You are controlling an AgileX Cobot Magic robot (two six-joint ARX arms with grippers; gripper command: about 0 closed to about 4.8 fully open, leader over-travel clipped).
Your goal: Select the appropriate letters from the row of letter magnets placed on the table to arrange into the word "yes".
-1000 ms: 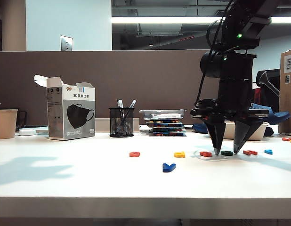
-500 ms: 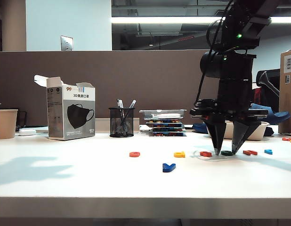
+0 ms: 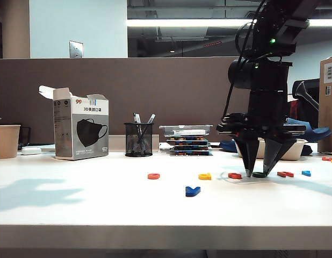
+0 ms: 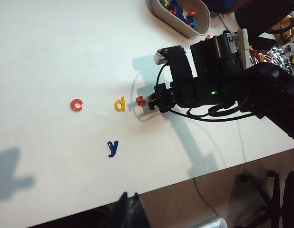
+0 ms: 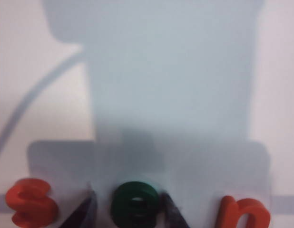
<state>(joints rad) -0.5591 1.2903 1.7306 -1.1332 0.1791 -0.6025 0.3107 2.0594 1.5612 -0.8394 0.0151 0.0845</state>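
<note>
- Right gripper [image 3: 258, 173] down at the table [image 3: 101, 209], fingertips either side of the green "e" [image 3: 259, 174]. The gap has narrowed over the last second; jaws now partly apart and stopped, most likely closed on the "e".
- Right wrist view confirms it: dark fingertips [image 5: 85, 211] flank the "e" [image 5: 135, 203] closely; actual contact cannot be told from the blur.
- Judgement: the pick of the "e" is in hand; nothing else on the table has shifted in that second.
- Taking the "e" as landmark: the red "s" [image 3: 235, 175] lies just beside it, an orange-red letter [image 3: 285, 174] just beside on the other flank, a small light-blue letter [image 3: 306, 173] past that.
- Yellow "d" [image 3: 204, 176] sits beyond the "s"; orange-red "c" [image 3: 153, 176] well apart further along.
- Blue "y" [image 3: 192, 191] is out of the row, nearer the table's front edge, well apart from the "e". So "y" looks placed; "e" and "s" are yet to follow.
- Left gripper [image 4: 130, 213]: only a dark sliver shows in its wrist view, raised well away from the "e"; shut on nothing.
- Writing: mask box [image 3: 80, 129] reads "3D", with characters after it that are too small to read.
</note>
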